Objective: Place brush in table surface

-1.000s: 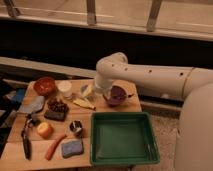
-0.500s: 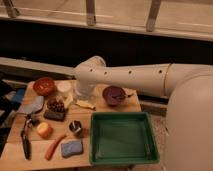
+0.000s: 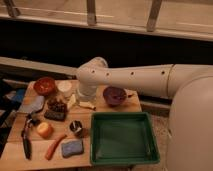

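The brush (image 3: 26, 142) is slim and black and lies flat on the table surface (image 3: 102, 107) near the left front edge, its knobbly head pointing away from me. Nothing touches it. My white arm reaches in from the right, bending down at the back middle of the table. The gripper (image 3: 81, 100) hangs below that bend, between the white cup (image 3: 65, 88) and the purple bowl (image 3: 115, 95), well to the right of and behind the brush. It is mostly hidden by the wrist, holds nothing and is open.
A green tray (image 3: 97, 150) fills the front right. An orange carrot (image 3: 54, 146), blue sponge (image 3: 72, 148), orange fruit (image 3: 45, 130) and small can (image 3: 76, 128) sit near the brush. A red bowl (image 3: 45, 86), a dark plate (image 3: 56, 111) and a grey cloth (image 3: 32, 105) stand at the back left.
My arm has swung left across the back of the table, from over the purple bowl to beside the white cup. The brush has not moved.
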Robot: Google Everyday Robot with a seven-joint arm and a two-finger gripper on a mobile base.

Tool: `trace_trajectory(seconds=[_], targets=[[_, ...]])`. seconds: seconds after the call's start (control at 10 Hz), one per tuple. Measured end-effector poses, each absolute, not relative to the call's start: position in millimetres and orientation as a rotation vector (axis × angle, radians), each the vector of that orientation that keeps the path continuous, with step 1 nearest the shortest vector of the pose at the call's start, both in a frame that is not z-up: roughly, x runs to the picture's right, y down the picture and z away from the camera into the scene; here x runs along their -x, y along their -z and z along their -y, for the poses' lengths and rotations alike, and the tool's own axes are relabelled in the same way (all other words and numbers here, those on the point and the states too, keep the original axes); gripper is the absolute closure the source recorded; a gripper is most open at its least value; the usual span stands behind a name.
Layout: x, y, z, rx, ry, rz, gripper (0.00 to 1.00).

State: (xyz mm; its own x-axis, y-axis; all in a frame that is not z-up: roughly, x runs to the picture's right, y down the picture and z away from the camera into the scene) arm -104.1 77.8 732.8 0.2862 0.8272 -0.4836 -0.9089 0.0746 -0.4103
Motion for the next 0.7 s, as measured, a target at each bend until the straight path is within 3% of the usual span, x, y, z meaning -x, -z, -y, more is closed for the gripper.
trace_trajectory(seconds=[0.3,0.7], targets=[[127,-739,-78,0.749,-1.26,-0.104,0.2],[223,-755,-66,0.817,-1.131,-0.025,0.2]])
